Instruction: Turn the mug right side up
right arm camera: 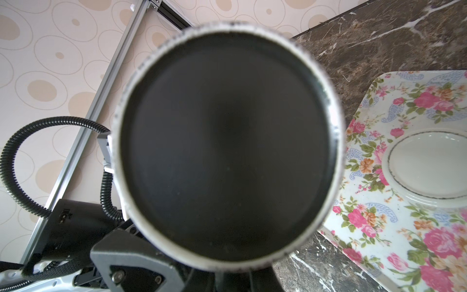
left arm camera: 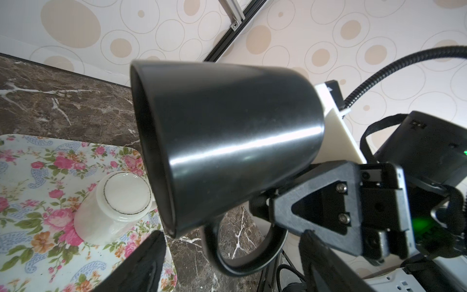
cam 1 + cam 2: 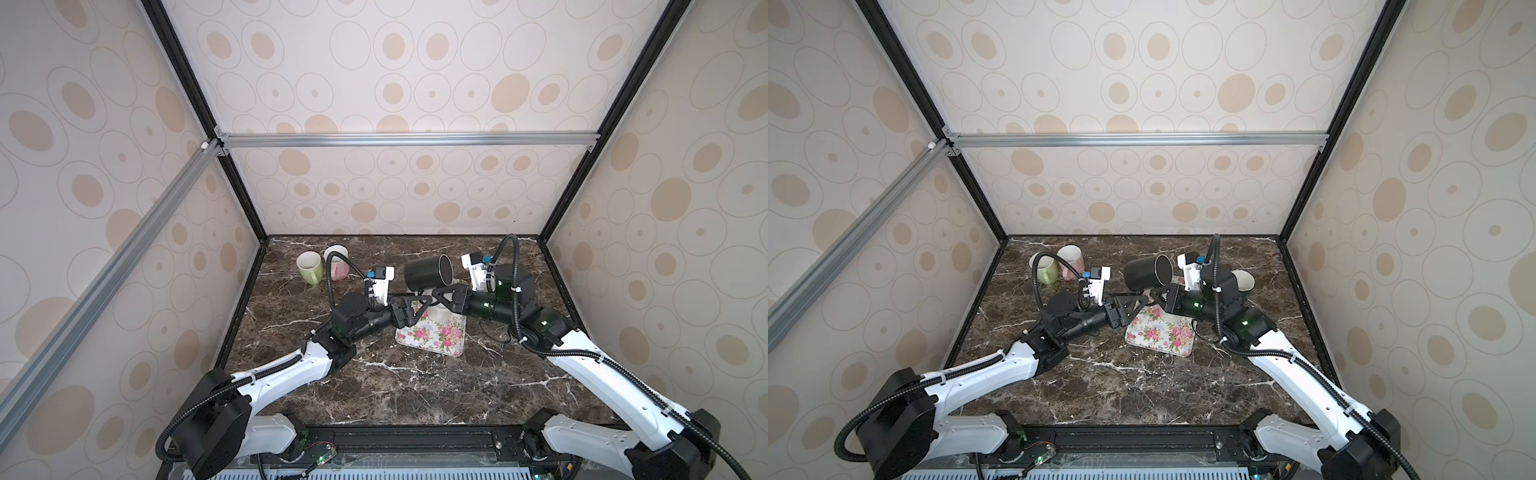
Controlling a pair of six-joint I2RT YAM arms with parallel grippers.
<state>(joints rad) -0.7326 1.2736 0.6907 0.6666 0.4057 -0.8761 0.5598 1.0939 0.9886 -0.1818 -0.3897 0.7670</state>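
**A:** Obs. Black mug (image 3: 428,272) is in the air near the floral tray (image 3: 449,353), lying sideways with its mouth toward the left arm. The right end effector (image 3: 438,296) is clamped where the handle (image 2: 216,254) meets the body. The left end effector (image 3: 424,305) has its jaws apart, either side of the handle loop.

**B:** Looks like a regrasp. Cautions?

**A:** Seat the left fingers squarely on the handle before the right lets go. Then turn it mouth-up slowly, clear of the inverted white mug (image 2: 113,202), and set it flat on the surface (image 3: 374,395).
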